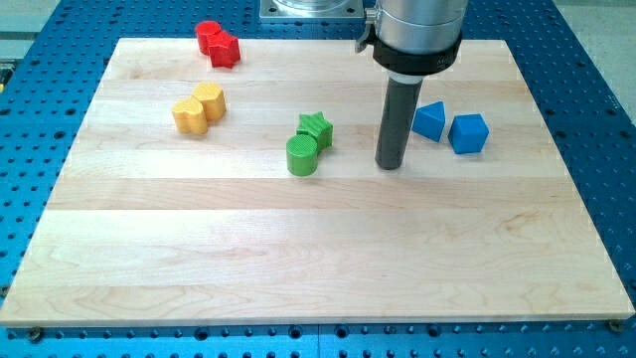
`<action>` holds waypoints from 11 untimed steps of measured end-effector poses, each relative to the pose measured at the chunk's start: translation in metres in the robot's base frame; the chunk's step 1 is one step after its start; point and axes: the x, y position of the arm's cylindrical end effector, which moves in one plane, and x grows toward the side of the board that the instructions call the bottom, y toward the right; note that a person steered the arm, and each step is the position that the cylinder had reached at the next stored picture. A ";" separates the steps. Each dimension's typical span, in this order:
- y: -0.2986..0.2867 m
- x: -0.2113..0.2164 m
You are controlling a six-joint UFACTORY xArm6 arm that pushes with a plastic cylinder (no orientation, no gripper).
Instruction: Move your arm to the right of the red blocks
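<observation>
Red blocks (218,43): two, touching, at the board's eleven o'clock corner near the top edge.
Tip (389,165): a bare rod with nothing to open or close, touching no block; it stands between the green pair (309,144) at its nine o'clock and the blue pair (449,126) at its two o'clock.
Yellow pair (199,107): at six o'clock of the reds.
Handling: the reds look small, light, hard, likely to slide at a nudge; nothing needs gripping.
Goal spot: bare wooden board (298,249) at three o'clock of the reds.
</observation>
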 end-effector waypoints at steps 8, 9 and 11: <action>-0.110 -0.241; -0.113 -0.239; -0.140 -0.242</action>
